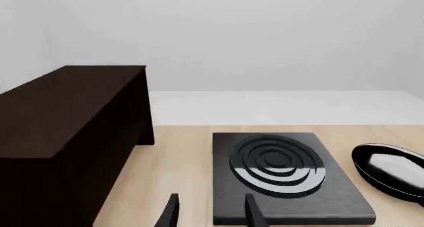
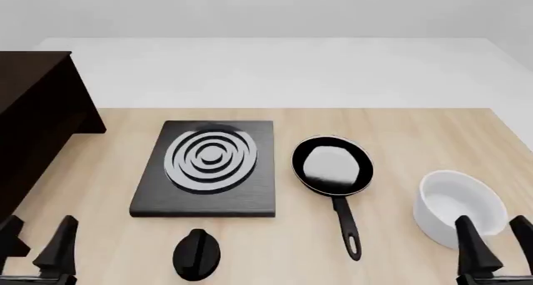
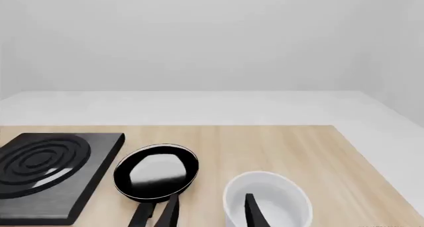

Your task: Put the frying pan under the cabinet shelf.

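Front view first: the frying pan (image 2: 331, 165) sits mid-table, just right of the stove plate (image 2: 208, 166), handle pointing toward the near edge. The cabinet shelf (image 2: 37, 120) is way off at the far left. Both the left gripper (image 2: 37, 241) and right gripper (image 2: 491, 241) hang at the near edge, fingers spread, holding nothing. A white bowl (image 2: 460, 207) sits right of the pan.

Left wrist view only catches the pan's rim.

Right wrist view lines up with the bowl; the pan lies left of it. It looks rigid and glossy, probably slick, so pinching the thin handle seems best.
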`<state>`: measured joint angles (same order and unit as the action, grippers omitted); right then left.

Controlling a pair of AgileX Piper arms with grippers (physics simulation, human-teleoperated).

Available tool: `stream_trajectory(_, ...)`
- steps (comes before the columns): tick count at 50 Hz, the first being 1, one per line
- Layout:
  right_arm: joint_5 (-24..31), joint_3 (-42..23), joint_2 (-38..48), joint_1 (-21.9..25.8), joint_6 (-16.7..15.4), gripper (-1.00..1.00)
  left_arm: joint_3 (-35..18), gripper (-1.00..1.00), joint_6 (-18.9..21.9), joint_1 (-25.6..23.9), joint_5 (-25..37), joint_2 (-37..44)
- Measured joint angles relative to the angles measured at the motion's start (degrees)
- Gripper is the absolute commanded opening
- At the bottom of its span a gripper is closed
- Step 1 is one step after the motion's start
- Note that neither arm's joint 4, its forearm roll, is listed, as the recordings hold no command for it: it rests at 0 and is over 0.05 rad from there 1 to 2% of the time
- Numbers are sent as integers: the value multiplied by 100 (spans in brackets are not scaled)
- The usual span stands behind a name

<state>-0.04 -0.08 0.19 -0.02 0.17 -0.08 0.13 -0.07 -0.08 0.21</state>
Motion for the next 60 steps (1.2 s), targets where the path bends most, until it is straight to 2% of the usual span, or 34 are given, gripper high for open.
stream_trajectory(13,-1,-18,28,-3,18,100,-175,100,-146,-95,-280,591)
stream_trajectory(23,-4,-24,41,-5,27,100,-800,100,-378,-147,-224,1350)
stream_trajectory(43,6,-38,45,-9,29,100,-3207,100,-902,-1260,632,4069)
stream_trajectory(53,-20,-33,66,-11,29,100,-4504,100,-1330,-1952,1190,5555)
stream_trajectory(60,-24,-32,68,-11,27,100,-5205,100,-1635,-2387,1461,6387)
